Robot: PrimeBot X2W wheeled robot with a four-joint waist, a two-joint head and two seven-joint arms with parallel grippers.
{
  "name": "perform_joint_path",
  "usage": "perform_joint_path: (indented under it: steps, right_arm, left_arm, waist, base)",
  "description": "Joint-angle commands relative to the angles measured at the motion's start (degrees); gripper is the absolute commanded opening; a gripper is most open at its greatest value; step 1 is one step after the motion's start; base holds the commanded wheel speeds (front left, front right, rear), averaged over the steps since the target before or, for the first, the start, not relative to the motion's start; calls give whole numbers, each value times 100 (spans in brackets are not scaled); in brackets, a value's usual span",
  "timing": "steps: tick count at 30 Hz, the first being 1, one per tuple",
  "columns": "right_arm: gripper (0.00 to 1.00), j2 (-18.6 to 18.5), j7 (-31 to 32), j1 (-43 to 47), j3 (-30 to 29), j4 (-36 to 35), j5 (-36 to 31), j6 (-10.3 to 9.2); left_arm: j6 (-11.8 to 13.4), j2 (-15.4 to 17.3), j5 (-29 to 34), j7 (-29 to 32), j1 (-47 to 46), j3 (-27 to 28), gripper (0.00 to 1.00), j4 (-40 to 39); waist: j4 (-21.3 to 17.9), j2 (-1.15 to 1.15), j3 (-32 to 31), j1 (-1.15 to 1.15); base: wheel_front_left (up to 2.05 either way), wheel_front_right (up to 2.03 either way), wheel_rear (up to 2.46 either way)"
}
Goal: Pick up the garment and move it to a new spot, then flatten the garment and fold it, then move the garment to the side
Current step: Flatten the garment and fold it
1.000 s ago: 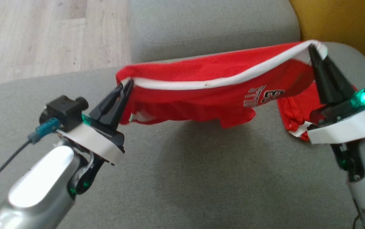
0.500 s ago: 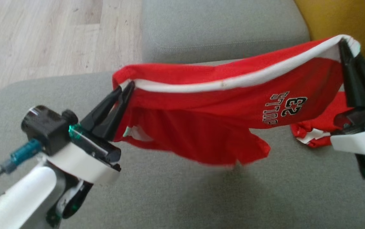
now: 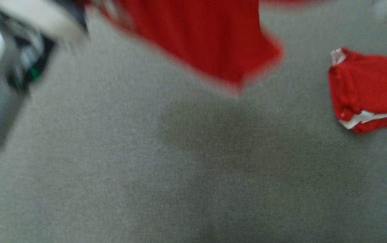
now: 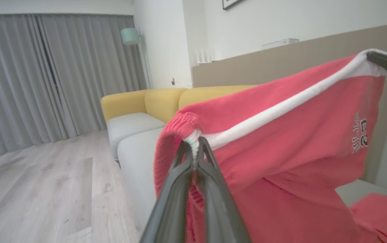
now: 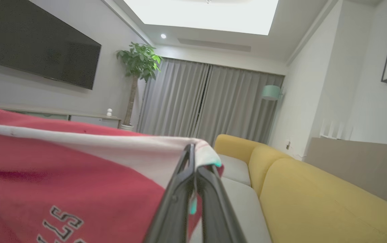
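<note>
I am pinching the garment (image 4: pixel 281 135) at both ends, and it is hanging in the air between my grippers, above the grey cushion (image 3: pixel 112 175).

In the left wrist view my left gripper (image 4: pixel 196 141) is pressing its fingers together on the gathered end of the white-striped band. The red cloth is stretching away to the right, where my right gripper (image 4: pixel 374 57) is showing as a dark tip at the band's other end. That view is also giving me the printed lettering (image 4: pixel 360 133) near the right end, the wooden floor (image 4: pixel 45 189) and the grey curtains (image 4: pixel 45 77) far off.

The right wrist view is showing what the left one is not: my right fingers (image 5: pixel 180 192) squeezing tight on the white corner of the band, with the yellow sofa back (image 5: pixel 314 195) beyond them to the right.

The head view is looking steeply down and is blurring. It is catching the garment's loose lower edge at the top, its shadow on the cushion, and what is probably my left arm (image 3: pixel 28 37) at the upper left. A second red piece (image 3: pixel 368 87), bundled up, is lying on the cushion to the right, apart from the hanging cloth.

Compared with half a second ago, the head camera is pointing lower, so the band and both grips are sitting above its frame. My pinches are staying as they were.
</note>
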Motion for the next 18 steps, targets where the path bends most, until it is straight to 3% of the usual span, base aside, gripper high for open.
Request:
perform_joint_path:
  steps: [1,5,9,14,18]
  right_arm:
    - [0,-14,-71,-236,74,-12,1,-5]
    - [0,169,-561,-1558,278,1251,-194,-5]
    - [0,421,-1054,-2190,348,2312,-288,-5]
    - [0,446,-1445,-2099,854,3510,-123,-5]
    - [0,272,-1415,-1684,1445,4049,173,-5]
  left_arm:
    - [-21,175,58,-82,-415,368,0,22]
    - [-248,-175,183,-660,-1440,503,0,1217]
    - [-361,-518,354,-1549,-1901,439,0,2027]
    - [-424,-1005,231,-2008,-1684,10,0,2883]
    - [-427,-1135,-208,-2084,-1137,-320,0,3018]
  waist:
    - [-49,0,665,-3]
    - [-100,0,1078,-3]
    - [-102,0,1314,-3]
    - [-15,0,1492,-3]
    - [58,0,1412,-3]
  base:
    - [0,0,0]
    - [0,0,0]
    - [0,0,0]
    - [0,0,0]
    - [0,0,0]
